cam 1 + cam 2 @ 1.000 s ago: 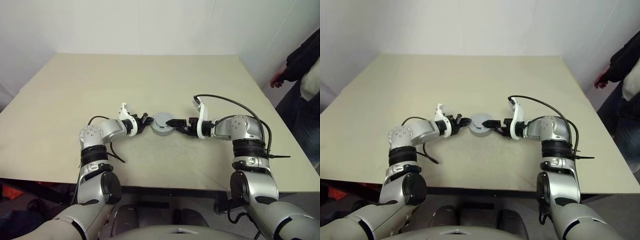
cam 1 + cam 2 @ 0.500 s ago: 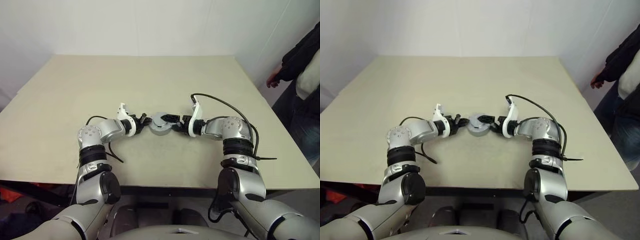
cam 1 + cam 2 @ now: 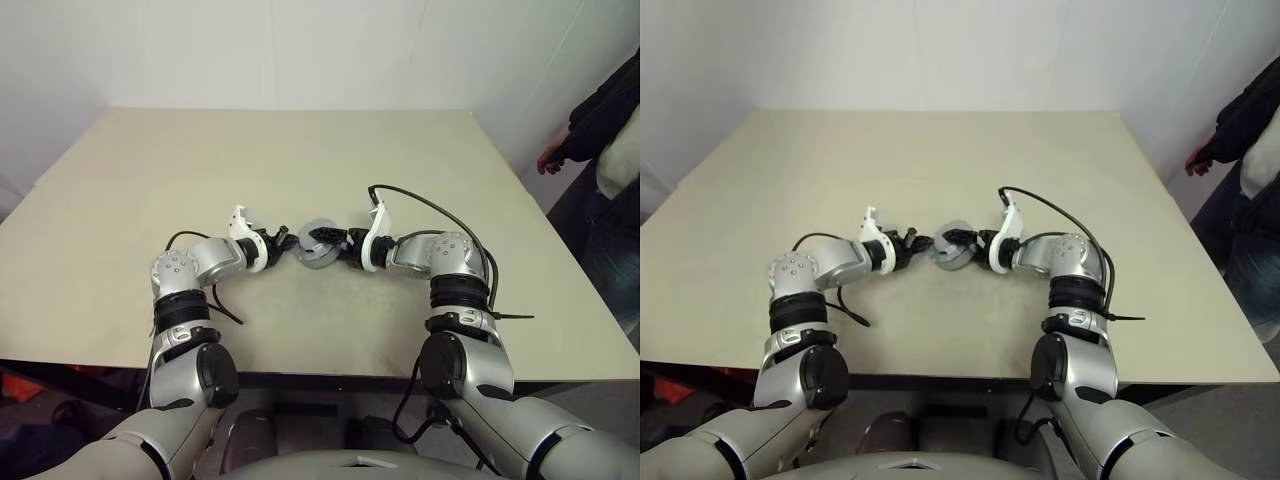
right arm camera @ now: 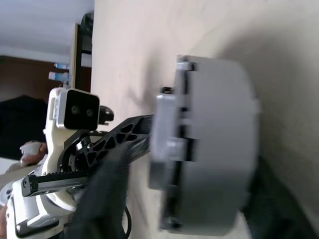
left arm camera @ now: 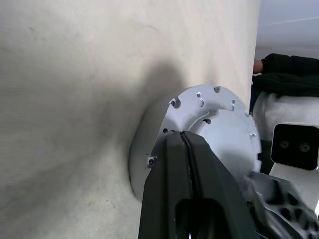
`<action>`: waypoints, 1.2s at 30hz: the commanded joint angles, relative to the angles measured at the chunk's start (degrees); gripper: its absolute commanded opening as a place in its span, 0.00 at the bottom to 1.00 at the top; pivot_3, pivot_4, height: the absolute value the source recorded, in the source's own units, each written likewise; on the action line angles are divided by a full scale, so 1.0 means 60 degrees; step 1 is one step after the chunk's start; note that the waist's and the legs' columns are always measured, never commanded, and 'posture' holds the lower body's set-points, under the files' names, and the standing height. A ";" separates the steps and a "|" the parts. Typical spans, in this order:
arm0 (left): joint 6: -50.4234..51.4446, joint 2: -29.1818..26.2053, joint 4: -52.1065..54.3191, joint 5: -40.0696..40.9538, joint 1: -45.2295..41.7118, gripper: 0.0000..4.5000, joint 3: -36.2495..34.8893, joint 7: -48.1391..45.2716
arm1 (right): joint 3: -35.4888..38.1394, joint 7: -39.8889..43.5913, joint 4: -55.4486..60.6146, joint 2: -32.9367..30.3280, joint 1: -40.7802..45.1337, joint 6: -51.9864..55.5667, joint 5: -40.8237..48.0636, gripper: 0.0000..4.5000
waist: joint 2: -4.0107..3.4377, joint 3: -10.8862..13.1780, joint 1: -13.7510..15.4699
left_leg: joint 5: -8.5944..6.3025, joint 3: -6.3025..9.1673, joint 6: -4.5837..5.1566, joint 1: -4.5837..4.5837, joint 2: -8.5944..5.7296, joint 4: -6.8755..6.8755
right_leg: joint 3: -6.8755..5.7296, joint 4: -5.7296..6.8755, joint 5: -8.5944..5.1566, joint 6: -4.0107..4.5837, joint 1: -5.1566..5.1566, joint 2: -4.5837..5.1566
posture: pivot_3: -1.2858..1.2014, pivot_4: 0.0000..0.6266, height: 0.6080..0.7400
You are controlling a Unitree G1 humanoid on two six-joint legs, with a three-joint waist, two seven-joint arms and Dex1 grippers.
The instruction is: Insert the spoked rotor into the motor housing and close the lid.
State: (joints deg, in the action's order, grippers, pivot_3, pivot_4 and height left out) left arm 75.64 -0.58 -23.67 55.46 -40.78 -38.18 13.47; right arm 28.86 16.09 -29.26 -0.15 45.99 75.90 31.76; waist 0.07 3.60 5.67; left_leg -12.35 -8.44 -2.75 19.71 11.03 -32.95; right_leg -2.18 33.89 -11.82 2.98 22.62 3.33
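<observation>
Motor housing (image 3: pixel 318 253) sits mid-table between my grippers, lid (image 5: pixel 219 124) already on top; rotor not visible, I judge it inside. Left gripper (image 3: pixel 285 243) fully closed, pressing at lid edge. Right gripper (image 3: pixel 322 239) over lid, not clamped, jaw motion unclear. Left: seat lid flush.

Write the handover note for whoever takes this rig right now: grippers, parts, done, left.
Left gripper: shut, fingertips against the lid's edge from the robot's left.
Right gripper: at the assembly from the robot's right, one finger over the lid; it is not clamped; whether it is closing cannot be told.
Motor housing: near the middle of the table, between the grippers.
Lid: on top of the housing, smooth face outward; it looks slightly proud and tilted.
Spoked rotor: hidden, presumably inside.
Done: lid placed.
Left: probably press it flush, then withdraw.
A person stands beside the table.
</observation>
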 commanded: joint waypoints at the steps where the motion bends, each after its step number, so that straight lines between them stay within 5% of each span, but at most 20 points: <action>1: 0.0045 0.0054 0.0025 -0.0060 0.0065 0.00 0.0081 0.0124 | 0.0082 -0.0086 -0.0030 0.0076 0.0385 -0.0259 0.0330 0.49 | 0.0000 0.0000 -0.0002 | 0.0000 0.0000 0.0000 0.0002 0.0000 0.0000 | 0.0000 0.0000 0.0001 -0.0001 0.0001 0.0000 | 0.52 0.00 1.00; 11: -0.0141 0.0033 0.0079 -0.0069 0.0064 0.00 0.0136 0.0009 | 0.0340 -0.0305 -0.0718 -0.0110 0.0563 -0.0851 0.0366 0.45 | 0.0000 0.0000 -0.0030 | 0.0011 0.0000 -0.0020 -0.0010 0.0001 0.0000 | 0.0003 0.0009 0.0010 -0.0009 -0.0003 -0.0002 | 0.52 0.00 1.00; 20: -0.1654 -0.0117 0.2092 0.0724 0.0443 0.00 0.0390 -0.2166 | 0.2583 -0.1717 -0.2534 0.0084 0.1762 -0.2414 0.1744 0.45 | 0.0003 0.0013 0.0001 | 0.0043 0.0000 -0.0053 0.0075 0.0000 -0.0025 | 0.0001 0.0052 0.0051 0.0008 0.0134 0.0000 | 0.52 0.00 1.00; 36: -0.3075 -0.0736 0.3305 0.2940 0.1656 0.00 -0.0569 -0.0840 | 0.2856 -0.2526 -0.1538 0.0885 0.2905 -0.0961 0.4350 0.45 | 0.0006 0.0015 0.0051 | 0.0039 0.0002 -0.0043 0.0211 0.0040 -0.0071 | -0.0030 0.0142 0.0059 -0.0006 0.0279 -0.0024 | 0.52 0.00 1.00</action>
State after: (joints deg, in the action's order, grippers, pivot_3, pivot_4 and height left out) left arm 58.35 -4.30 -6.68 71.09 -30.63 -42.35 8.54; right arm 45.38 1.13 -41.60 5.14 61.08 69.50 54.09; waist 0.11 3.69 5.98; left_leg -12.12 -8.42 -3.01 20.98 11.27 -33.41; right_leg -2.36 34.75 -11.46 2.93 24.29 3.18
